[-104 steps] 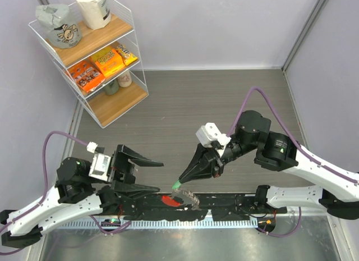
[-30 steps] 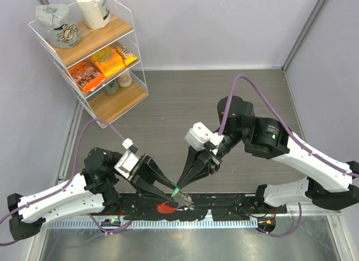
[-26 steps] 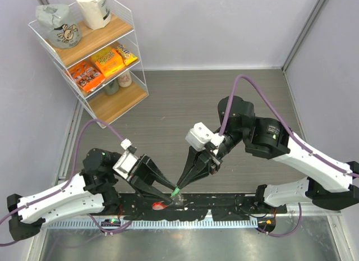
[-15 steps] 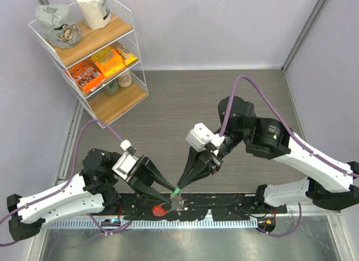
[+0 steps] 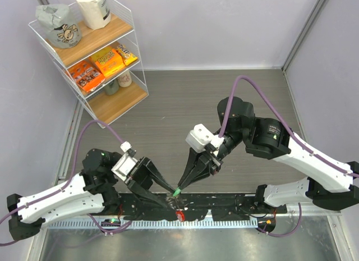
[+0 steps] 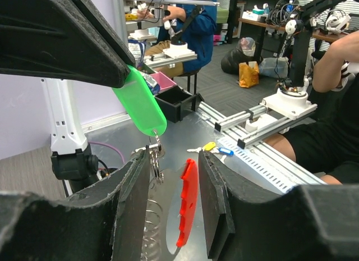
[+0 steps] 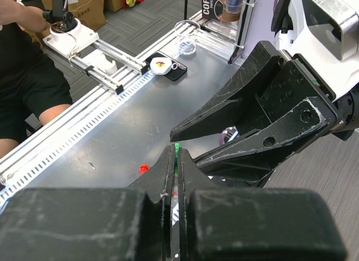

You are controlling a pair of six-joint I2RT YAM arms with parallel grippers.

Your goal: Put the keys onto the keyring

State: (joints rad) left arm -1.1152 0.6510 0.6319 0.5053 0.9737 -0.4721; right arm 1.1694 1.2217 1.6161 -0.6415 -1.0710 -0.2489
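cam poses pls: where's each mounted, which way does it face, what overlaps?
Top external: fixed above and behind the bases, looking down on the table; both whole arms, left fingers and right fingers show.
Left wrist: on the left arm, facing out past the near edge; its own spread fingers frame the keyring.
Right wrist: on the right arm, facing the metal sheet at the near edge; its own shut fingers pinch the green key.
Shared: both wrist views catch the other arm's fingers and the green key.

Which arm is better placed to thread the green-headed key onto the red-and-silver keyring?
Right, probably. The right gripper is shut on the green-headed key, its metal end at the red-and-silver keyring; the left gripper stands open around that ring.
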